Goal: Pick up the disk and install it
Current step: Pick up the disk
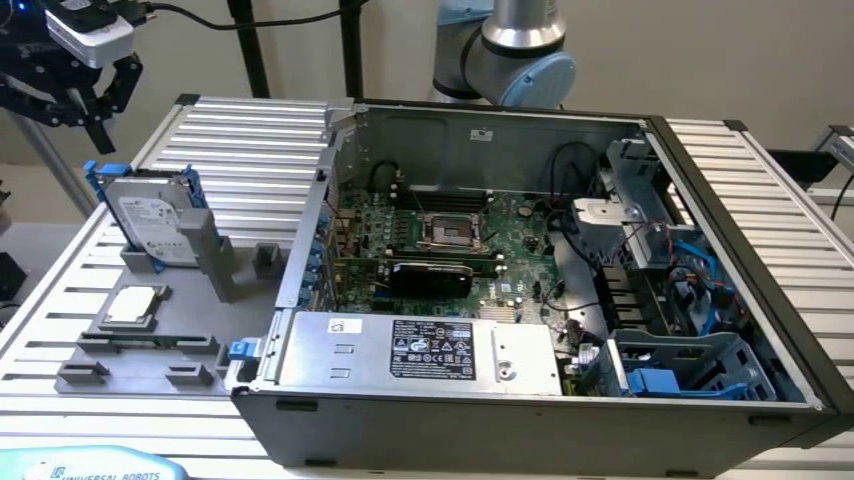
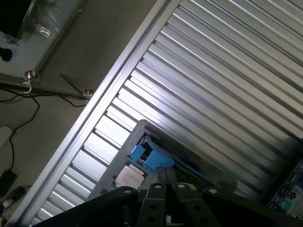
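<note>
**Closed gripper above the upright disk**

Exterior view: the gripper [image 1: 78,110] hung at the exterior view's upper left. Its jaws were drawn together, gripping nothing and touching nothing. Below it and apart from it, the disk [image 1: 144,215] stood on edge in a grey holder [image 1: 203,255], with its white label facing out and its blue rail framing it. Near the holder, 1 small silver chip [image 1: 134,305] lay on a low grey fixture [image 1: 147,345]. All of this rested on a slatted aluminium table [image 1: 254,130]. Toward the exterior view's right, an open computer case [image 1: 534,410] showed a green motherboard [image 1: 454,215] and a silver box with a black label [image 1: 427,350]. The arm's base [image 1: 514,50] rose behind the case against a pale wall.

Wrist view: the 2 fingers [image 2: 163,177] met with no gap and nothing between them. Beyond their tips, the disk [image 2: 147,157] showed its blue rail inside the grey holder. The table's bright slats [image 2: 213,85] ran diagonally. Past the table's edge lay a dull floor [image 2: 94,42] with black cables [image 2: 19,124] trailing across it.
</note>
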You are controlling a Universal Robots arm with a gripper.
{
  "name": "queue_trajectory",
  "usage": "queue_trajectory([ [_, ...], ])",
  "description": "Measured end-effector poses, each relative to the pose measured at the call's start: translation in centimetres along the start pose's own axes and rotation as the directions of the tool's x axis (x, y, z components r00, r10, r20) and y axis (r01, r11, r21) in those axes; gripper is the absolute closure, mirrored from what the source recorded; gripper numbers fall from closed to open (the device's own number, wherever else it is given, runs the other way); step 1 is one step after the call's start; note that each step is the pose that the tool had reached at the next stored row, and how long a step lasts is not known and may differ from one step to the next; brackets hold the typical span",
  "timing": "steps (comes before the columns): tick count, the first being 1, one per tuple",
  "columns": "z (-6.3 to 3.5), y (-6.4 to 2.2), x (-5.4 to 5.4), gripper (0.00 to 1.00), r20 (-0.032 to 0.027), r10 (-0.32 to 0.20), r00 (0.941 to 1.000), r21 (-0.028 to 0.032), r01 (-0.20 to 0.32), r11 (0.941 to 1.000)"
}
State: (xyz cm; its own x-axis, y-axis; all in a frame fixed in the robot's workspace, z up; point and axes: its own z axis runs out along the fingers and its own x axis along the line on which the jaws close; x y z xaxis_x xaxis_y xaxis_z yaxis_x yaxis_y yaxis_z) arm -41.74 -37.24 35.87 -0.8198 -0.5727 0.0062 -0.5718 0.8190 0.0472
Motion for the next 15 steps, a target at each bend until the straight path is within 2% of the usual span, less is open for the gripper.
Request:
queue_trajectory([
  [4,0.13,-0.01,0.00,0.89,-0.0035,-0.072,0.9974,0.0003,0.072,0.9974],
  [8,0.19,-0.01,0.00,0.89,-0.0068,-0.145,0.9894,0.0004,0.145,0.9894],
  [12,0.20,-0.01,0.00,0.89,-0.0103,-0.215,0.9765,0.0002,0.215,0.9765],
  [15,0.20,-0.01,0.00,0.89,-0.0130,-0.269,0.9630,-0.0001,0.269,0.9631],
])
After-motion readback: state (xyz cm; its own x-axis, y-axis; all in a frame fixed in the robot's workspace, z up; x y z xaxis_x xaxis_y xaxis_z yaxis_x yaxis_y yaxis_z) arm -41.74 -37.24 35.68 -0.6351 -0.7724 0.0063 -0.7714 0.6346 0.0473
